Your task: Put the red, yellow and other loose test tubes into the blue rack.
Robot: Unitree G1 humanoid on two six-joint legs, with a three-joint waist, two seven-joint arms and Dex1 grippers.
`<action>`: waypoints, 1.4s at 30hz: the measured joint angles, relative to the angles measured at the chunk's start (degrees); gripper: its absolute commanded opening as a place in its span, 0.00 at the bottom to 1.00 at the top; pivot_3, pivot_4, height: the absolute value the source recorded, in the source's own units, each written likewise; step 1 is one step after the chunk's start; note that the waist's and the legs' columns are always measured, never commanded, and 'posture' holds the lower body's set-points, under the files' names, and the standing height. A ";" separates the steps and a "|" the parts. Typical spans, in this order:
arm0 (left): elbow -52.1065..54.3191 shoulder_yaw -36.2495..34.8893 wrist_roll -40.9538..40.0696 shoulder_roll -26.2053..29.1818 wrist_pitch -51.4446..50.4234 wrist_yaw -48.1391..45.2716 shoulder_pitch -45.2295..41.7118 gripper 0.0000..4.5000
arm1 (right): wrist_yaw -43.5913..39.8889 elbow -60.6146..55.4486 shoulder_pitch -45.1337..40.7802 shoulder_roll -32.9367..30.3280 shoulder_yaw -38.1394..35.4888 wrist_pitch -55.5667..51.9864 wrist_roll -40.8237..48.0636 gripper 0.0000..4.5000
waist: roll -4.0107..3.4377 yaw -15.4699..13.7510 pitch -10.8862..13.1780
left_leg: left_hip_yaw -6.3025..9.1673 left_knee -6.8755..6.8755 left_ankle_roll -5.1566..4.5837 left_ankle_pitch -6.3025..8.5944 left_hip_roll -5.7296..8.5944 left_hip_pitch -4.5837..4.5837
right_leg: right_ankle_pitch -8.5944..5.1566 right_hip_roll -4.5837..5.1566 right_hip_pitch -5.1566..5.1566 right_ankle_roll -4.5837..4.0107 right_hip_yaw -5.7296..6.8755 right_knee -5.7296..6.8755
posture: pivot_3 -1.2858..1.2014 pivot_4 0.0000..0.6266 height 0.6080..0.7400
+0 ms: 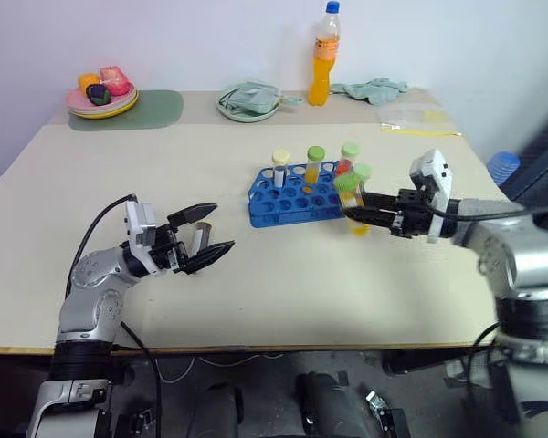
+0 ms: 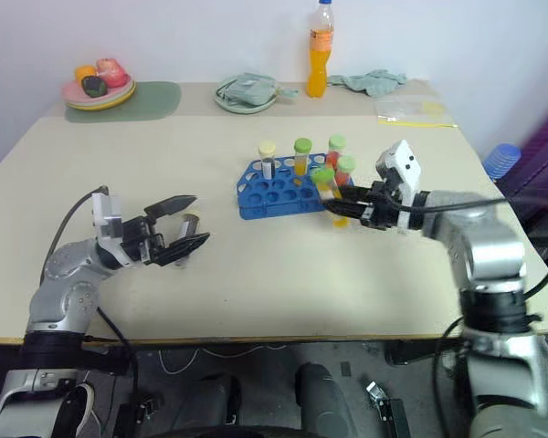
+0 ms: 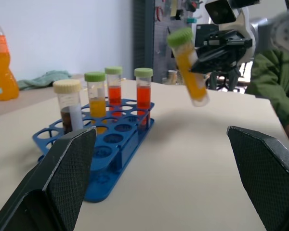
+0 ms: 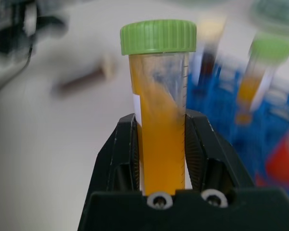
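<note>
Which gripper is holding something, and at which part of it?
The right gripper holds a yellow tube by its lower body. The left gripper is open.

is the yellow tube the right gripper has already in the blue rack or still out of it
Out. The right gripper holds the yellow tube tilted in the air beside the blue rack.

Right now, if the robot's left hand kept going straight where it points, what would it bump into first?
Probably the right gripper or the yellow tube in it: the open left hand aims towards it across bare table, though depth is hard to judge.
</note>
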State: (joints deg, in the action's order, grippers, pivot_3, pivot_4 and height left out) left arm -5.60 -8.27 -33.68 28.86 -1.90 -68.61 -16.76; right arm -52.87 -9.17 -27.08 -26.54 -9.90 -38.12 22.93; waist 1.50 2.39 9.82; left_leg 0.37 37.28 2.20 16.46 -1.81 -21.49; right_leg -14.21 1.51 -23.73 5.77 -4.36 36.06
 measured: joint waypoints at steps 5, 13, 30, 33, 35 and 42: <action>0.12 -0.10 -0.08 0.12 -1.10 0.60 -1.10 1.00 | 13.16 4.36 1.75 11.27 3.14 15.55 -6.42 0.21 | -0.01 0.11 0.01 | -0.01 0.00 0.00 0.00 0.00 0.03 | 0.01 0.01 -0.01 -0.01 0.01 0.04 | 0.52 0.24 1.00; 1.13 0.08 -0.15 0.18 -3.69 2.19 -3.61 1.00 | 25.22 27.65 -5.98 16.87 5.04 39.59 -15.00 0.21 | -0.03 0.21 0.01 | -0.01 -0.06 0.00 0.00 0.00 0.04 | 0.01 0.02 -0.02 -0.03 0.01 0.05 | 0.52 0.24 1.00; -0.16 -0.25 -0.11 0.48 -3.34 0.94 -4.13 1.00 | 26.13 34.95 -5.53 17.86 7.83 48.50 -15.95 0.21 | -0.03 0.24 0.01 | -0.01 -0.08 0.00 0.00 -0.01 0.06 | 0.01 0.03 -0.01 -0.03 0.01 0.06 | 0.52 0.24 1.00; -0.57 -0.41 -0.11 0.47 -2.96 0.36 -4.13 1.00 | 26.70 34.95 -5.42 18.30 8.32 48.45 -15.95 0.21 | -0.04 0.31 0.01 | -0.01 -0.08 0.00 0.00 -0.01 0.07 | 0.01 0.02 -0.02 -0.03 0.01 0.06 | 0.52 0.24 1.00; -0.62 -0.41 -0.09 0.47 -2.68 0.11 -4.14 1.00 | 27.15 34.97 -5.43 18.68 8.29 48.43 -15.89 0.21 | -0.04 0.37 0.01 | 0.00 -0.09 0.00 0.00 -0.02 0.07 | 0.01 0.01 -0.02 -0.03 0.01 0.07 | 0.52 0.24 1.00; -1.49 -0.41 -0.04 0.47 -2.17 -0.06 -4.21 1.00 | 27.24 36.37 -5.56 19.71 5.48 46.71 -11.77 0.83 | -0.04 0.26 0.01 | -0.01 -0.09 0.00 0.00 -0.01 0.07 | 0.01 0.03 -0.01 -0.04 0.01 0.06 | 0.52 0.24 1.00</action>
State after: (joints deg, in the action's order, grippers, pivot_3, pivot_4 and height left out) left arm -7.10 -8.68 -33.72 29.33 -4.07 -68.67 -20.98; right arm -25.63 27.20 -32.64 -6.83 -4.42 8.59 11.16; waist 1.46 2.65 9.84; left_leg 0.36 37.20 2.20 16.46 -1.82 -21.42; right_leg -14.20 1.54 -23.74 5.73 -4.35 36.12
